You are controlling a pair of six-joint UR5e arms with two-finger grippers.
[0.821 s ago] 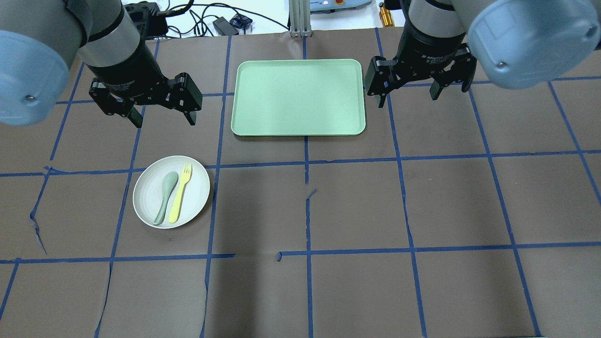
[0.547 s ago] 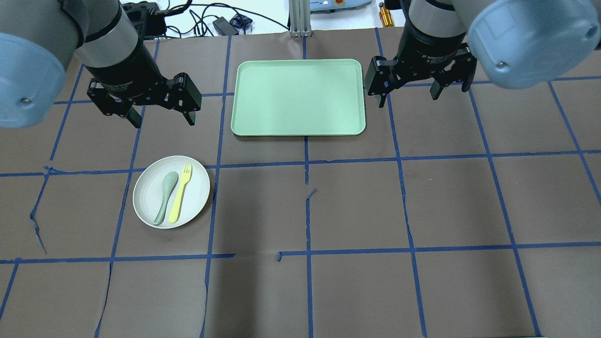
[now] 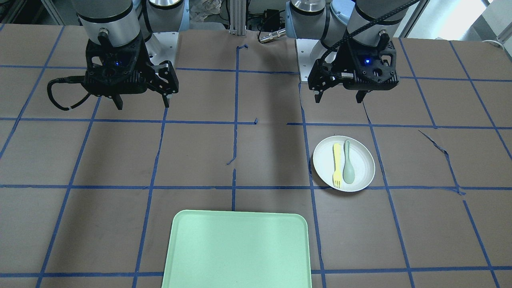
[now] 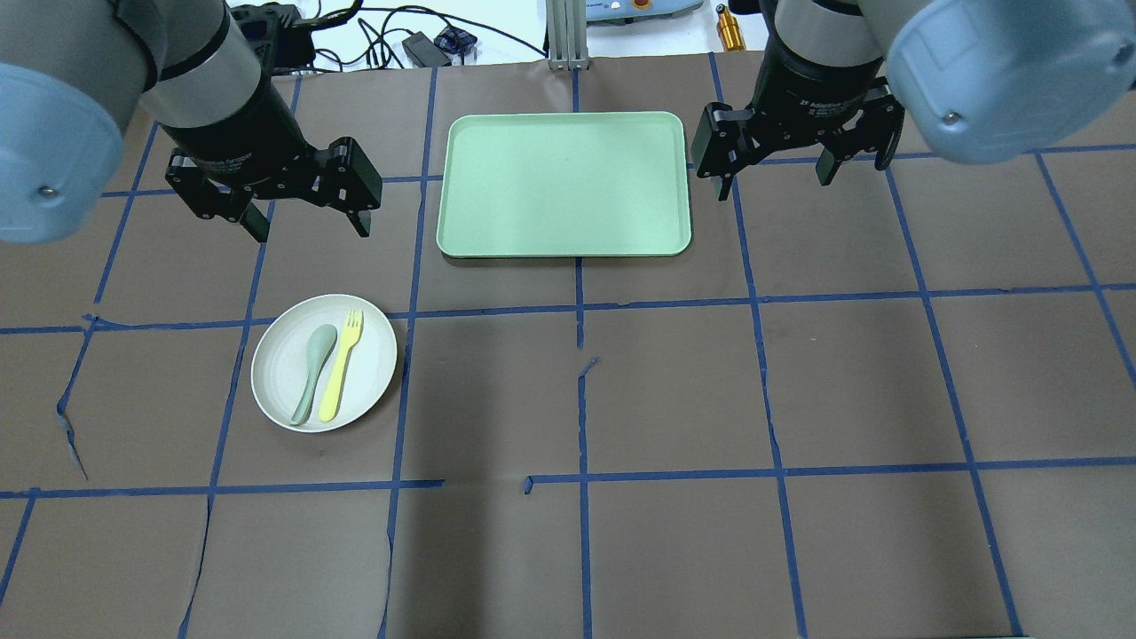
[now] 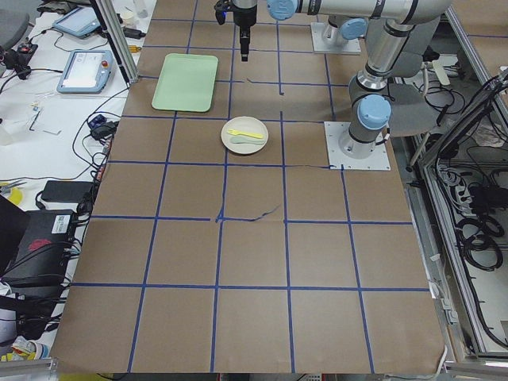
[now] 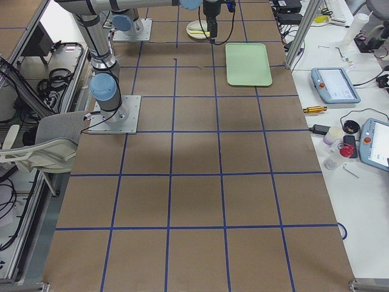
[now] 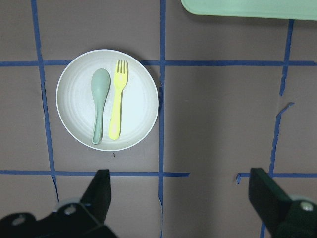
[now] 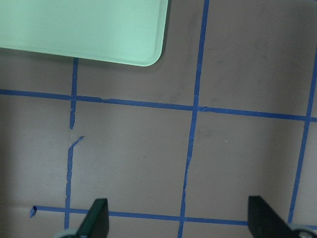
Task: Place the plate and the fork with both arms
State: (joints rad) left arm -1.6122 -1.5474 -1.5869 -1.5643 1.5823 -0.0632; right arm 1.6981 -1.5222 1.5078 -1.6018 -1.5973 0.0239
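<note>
The left gripper (image 4: 311, 226) hangs above the table (image 4: 674, 390), its 2 fingers spread wide and holding nothing, pointing down. The right gripper (image 4: 774, 186) is posed the same, wide and unloaded. Just ahead of the left gripper the plate (image 4: 275, 364) lies flat, carrying the fork (image 4: 340, 368) and a spoon (image 4: 312, 373) side by side, the fork nearer the right gripper, tines toward the green tray (image 4: 564, 185), which lies farther out, well apart from the plate.
</note>
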